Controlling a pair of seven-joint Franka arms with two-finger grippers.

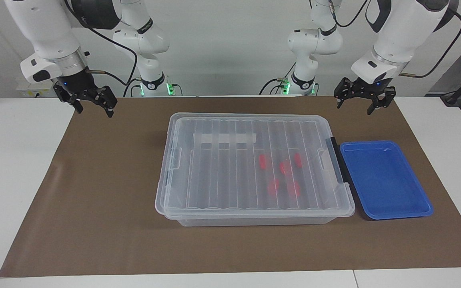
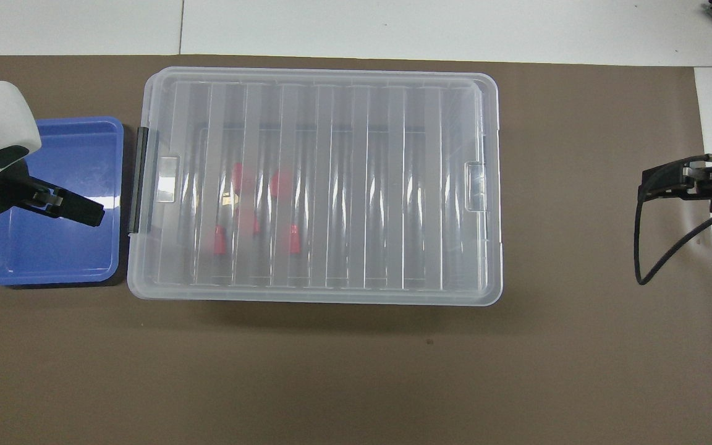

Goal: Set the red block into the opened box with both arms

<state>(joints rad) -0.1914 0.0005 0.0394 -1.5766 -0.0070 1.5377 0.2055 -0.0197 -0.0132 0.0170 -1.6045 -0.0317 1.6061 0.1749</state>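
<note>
Both grippers spread and empty: left gripper [image 1: 361, 100] up over the mat's edge by the blue tray [image 1: 422, 210], right gripper [image 1: 91, 104] waiting at its end.
Red blocks [image 1: 273, 186] sit inside the box [image 1: 166, 200] under a shut lid [image 1: 234, 168], so I'd lift that evenly first.

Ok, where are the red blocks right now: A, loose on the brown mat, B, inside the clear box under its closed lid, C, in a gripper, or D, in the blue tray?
B: the red blocks show through the ribbed lid inside the box, while the blue tray holds none and both grippers, left and right, hang open and hold nothing.
</note>
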